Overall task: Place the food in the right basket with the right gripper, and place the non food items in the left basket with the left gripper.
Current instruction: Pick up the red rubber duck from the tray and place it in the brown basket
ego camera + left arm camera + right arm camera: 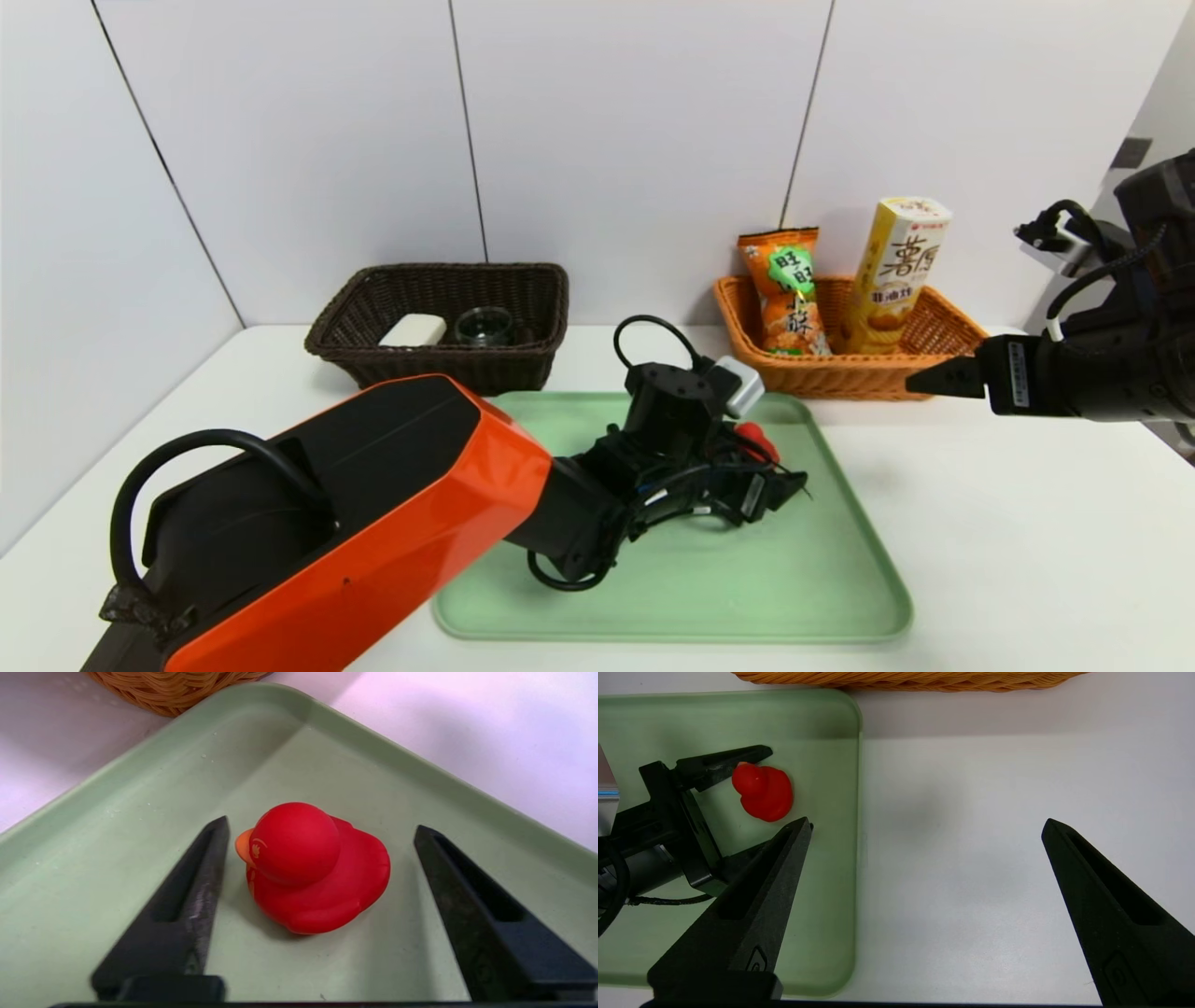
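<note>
A red rubber duck (pixel 317 872) sits on the green tray (pixel 140 826) near its far right corner, mostly hidden behind my left wrist in the head view (pixel 752 435). My left gripper (pixel 320 823) is open, low over the tray, with one finger on each side of the duck. There is a small gap at the beak side and a wider one at the tail. My right gripper (pixel 927 822) is open and holds nothing, hovering over the white table right of the tray and in front of the orange right basket (pixel 943 327). The dark left basket (pixel 448 271) stands at the back.
The right basket holds an orange snack bag (pixel 789 289) and a tall yellow box (pixel 901 271). The left basket holds a white bar (pixel 413 329) and a round dark glass item (pixel 484 327). My orange left arm crosses the tray's near left part. A white wall is close behind the baskets.
</note>
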### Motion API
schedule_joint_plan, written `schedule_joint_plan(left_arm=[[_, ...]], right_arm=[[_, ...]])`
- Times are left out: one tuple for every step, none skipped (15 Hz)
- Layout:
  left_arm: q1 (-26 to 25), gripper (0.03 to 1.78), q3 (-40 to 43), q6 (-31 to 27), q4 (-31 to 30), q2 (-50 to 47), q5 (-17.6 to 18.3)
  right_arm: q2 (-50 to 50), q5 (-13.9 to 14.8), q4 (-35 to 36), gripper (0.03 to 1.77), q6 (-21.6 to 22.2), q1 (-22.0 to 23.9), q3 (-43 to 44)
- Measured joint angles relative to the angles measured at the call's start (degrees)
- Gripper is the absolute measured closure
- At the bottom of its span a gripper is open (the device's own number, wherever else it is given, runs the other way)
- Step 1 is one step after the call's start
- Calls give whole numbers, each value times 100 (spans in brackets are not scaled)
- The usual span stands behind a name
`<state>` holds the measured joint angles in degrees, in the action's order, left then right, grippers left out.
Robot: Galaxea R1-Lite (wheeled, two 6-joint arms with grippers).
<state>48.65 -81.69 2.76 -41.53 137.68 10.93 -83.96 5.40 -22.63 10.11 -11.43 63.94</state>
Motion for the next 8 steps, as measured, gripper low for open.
schedule_joint_plan(left_arm=[[-9,63,0,0,-2,9,0],[-26,76,0,2,-2,11,2],[-39,87,2,0,0,13,2],[-59,96,2,0,-2,13,2],[-73,101,2,2,-2,11,2],[-87,101,2,2,2,9,2],[-100,101,2,0,6,5,6],[-111,101,5,2,16,-6,4]], right_arm=[[-13,2,0,9,-7,0,2],[-24,2,-2,9,-13,-2,15],[-35,2,0,9,-16,-6,33],[-44,2,0,9,-16,-6,39],[-52,0,0,9,-16,-11,44],[-57,-4,-2,9,-16,-13,45],[-59,-6,0,9,-16,-24,48],[-59,-6,0,9,-16,-27,48]])
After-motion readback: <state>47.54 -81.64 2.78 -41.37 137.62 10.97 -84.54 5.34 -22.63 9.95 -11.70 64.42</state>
